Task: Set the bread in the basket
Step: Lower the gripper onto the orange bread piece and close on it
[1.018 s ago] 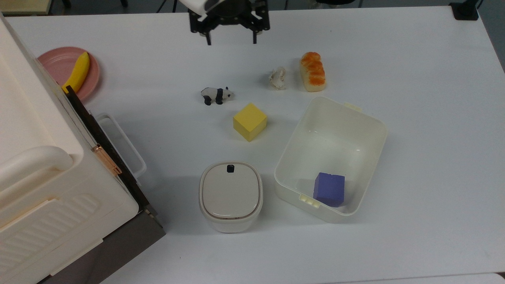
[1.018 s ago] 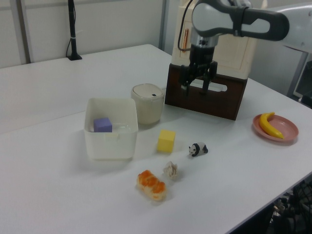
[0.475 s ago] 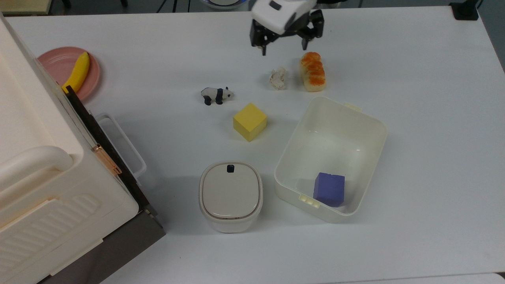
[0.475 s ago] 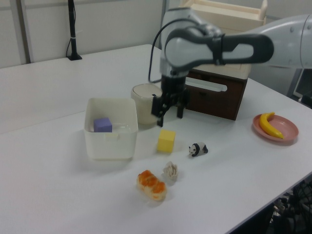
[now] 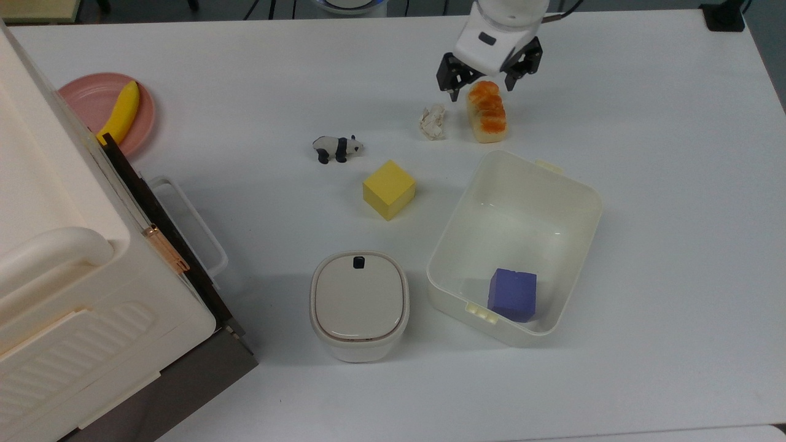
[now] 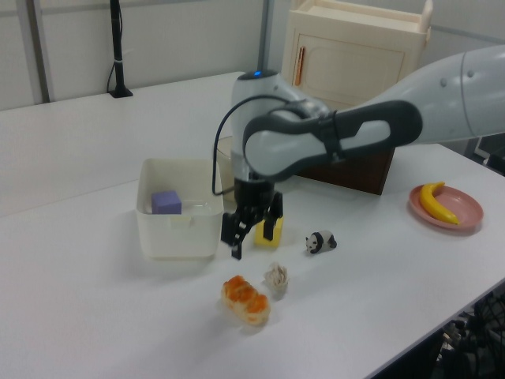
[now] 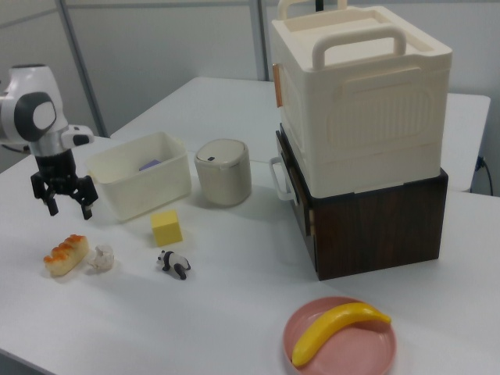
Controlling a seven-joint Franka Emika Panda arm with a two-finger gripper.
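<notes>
So far nothing of the task is done. Going from the bottom of the top view upward: the large cream-white rectangular plastic basket (image 5: 556, 178) with rounded corners sits on the white table (image 5: 675, 215), holding only a purple cube (image 5: 513, 294) in its lower corner. To the top view's left of it stand a rounded cream container with a black-knobbed lid (image 5: 359, 304) and a yellow cube (image 5: 388, 189). Just beyond the basket's upper rim lies the bread (image 5: 487, 112), a small oblong toy loaf with pale cream sides and a bumpy orange-brown glazed top, flat on the table and apart from the basket wall. A crumpled whitish paper wad (image 5: 433, 120) lies just beside it on the top view's left. Farthest up, the black two-finger gripper (image 5: 482, 87) hangs above the loaf's far end with its fingers spread apart and empty; the left view shows it clear of the table. What is left, I judge, is everything: descending, closing on the loaf, lifting it, carrying it over the rim and releasing.
</notes>
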